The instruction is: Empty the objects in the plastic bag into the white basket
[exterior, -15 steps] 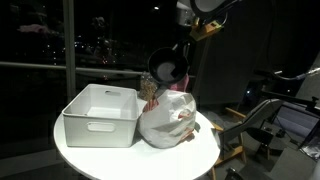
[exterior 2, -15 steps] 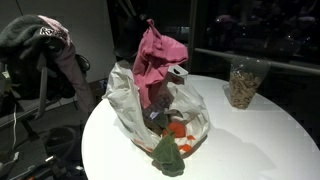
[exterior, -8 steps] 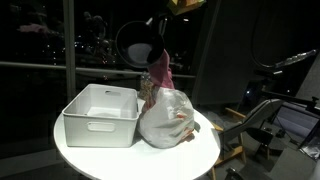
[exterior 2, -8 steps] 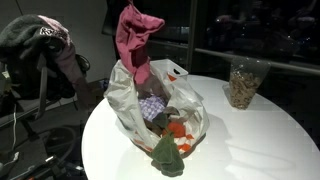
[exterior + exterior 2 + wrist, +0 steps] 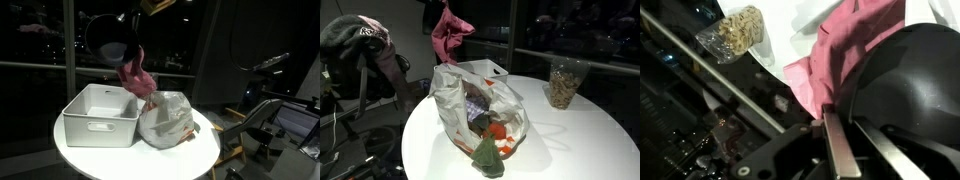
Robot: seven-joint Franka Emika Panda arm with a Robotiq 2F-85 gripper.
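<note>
Gripper (image 5: 127,60) looks clamped on the pink cloth (image 5: 136,80), dangling it upper-middle of frame, above where plastic bag (image 5: 168,120) meets white basket (image 5: 88,122), presumably lifted clear for dropping in.

Office: glass wall (image 5: 40,50), jacket-draped chair (image 5: 358,48)

your round white table (image 5: 100,157) carries the white basket (image 5: 100,115), plastic bag (image 5: 168,120), a green cloth (image 5: 486,157) and a clear snack bag (image 5: 563,82).

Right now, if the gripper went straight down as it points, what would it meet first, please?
Probably the white basket, at its end beside the plastic bag, led by the pink cloth the gripper holds; depth is unclear.
</note>
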